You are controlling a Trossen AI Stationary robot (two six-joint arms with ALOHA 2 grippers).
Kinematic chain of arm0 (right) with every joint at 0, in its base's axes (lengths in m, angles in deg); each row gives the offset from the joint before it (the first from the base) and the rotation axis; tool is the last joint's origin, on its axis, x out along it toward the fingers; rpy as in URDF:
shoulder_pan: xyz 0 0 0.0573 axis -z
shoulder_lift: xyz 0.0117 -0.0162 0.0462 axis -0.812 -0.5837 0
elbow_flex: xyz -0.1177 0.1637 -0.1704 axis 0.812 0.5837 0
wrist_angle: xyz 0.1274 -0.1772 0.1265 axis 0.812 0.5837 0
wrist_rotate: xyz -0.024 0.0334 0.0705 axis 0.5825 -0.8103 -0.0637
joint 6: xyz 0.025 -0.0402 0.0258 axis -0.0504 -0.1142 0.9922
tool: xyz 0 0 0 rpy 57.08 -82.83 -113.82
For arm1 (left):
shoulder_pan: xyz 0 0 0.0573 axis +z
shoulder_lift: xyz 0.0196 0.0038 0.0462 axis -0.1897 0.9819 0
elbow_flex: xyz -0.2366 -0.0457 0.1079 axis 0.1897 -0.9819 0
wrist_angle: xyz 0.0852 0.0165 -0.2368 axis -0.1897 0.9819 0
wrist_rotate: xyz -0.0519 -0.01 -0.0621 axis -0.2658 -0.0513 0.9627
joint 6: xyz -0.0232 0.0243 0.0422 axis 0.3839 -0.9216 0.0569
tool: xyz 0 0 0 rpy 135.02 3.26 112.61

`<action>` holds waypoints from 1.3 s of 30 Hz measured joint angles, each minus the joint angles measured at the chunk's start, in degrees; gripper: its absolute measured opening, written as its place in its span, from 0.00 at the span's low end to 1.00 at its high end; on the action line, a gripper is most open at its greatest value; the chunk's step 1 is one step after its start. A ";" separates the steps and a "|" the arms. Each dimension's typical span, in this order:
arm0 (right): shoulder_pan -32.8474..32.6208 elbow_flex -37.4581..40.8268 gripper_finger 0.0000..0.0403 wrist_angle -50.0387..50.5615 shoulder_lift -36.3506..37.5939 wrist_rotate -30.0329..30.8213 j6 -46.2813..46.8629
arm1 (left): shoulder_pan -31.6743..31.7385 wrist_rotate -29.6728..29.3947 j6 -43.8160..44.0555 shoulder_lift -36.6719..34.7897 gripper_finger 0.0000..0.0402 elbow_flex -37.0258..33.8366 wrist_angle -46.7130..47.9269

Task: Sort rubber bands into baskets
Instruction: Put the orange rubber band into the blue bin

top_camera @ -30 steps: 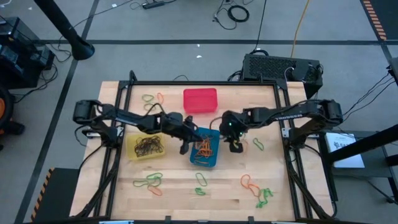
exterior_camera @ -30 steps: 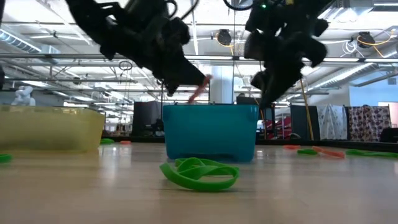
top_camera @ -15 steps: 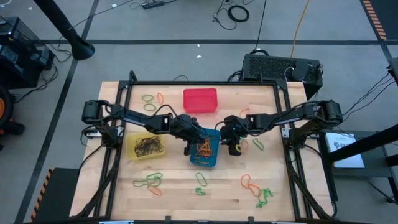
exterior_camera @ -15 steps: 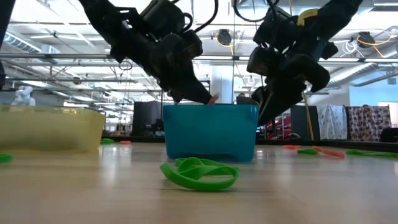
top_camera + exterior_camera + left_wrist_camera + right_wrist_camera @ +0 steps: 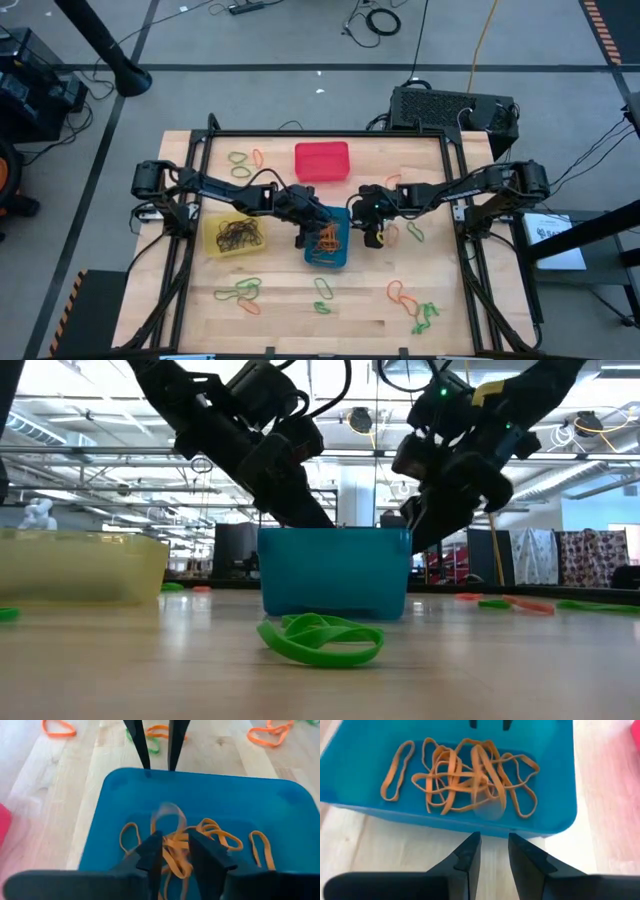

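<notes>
Over the blue basket (image 5: pixel 329 240), already loaded with orange rubber bands (image 5: pixel 465 775), the left gripper (image 5: pixel 174 851) stands slightly apart, apparently empty. Right gripper (image 5: pixel 493 852): just beside the basket, slightly apart. Dark bands fill the yellow basket (image 5: pixel 235 234); the red basket (image 5: pixel 322 161) looks empty. Loose bands (image 5: pixel 240 291) remain on the desk (image 5: pixel 300 320).

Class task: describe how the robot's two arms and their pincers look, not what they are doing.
Both arms are dark, slim and jointed, with black cables looped along them. The left pincer and right pincer each end in two flat black fingers. A small green light glows on the right arm's wrist.
</notes>
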 joint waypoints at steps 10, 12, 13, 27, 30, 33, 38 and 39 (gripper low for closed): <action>0.06 0.02 0.23 -2.31 -2.63 1.06 -0.45 | 1.81 -2.73 -1.98 -3.96 0.35 6.63 19.42; 0.20 0.02 0.23 -2.49 -2.63 1.18 -0.45 | 2.54 -5.48 -4.36 -5.84 0.35 7.29 23.55; 0.20 0.02 0.23 -2.16 -2.63 1.12 -0.30 | 3.04 -7.77 -5.26 -7.01 0.35 7.28 26.29; -0.06 0.00 0.23 0.05 -2.39 0.76 0.37 | 22.92 -12.99 -5.67 -16.60 0.35 7.18 38.59; -0.06 -0.02 0.23 3.31 -1.44 1.44 0.40 | 25.61 -7.44 -5.76 -14.81 0.35 7.09 37.38; 0.29 -0.07 0.23 8.84 0.23 10.51 2.33 | 26.17 -4.42 -7.29 -13.34 0.35 7.21 33.00; 4.86 -0.07 0.23 16.25 1.81 24.39 11.18 | 26.08 -3.99 -9.01 -10.56 0.35 7.16 29.55; 6.30 -0.07 0.23 16.72 1.73 24.40 12.89 | 26.10 -3.99 -9.03 -10.27 0.35 7.16 29.06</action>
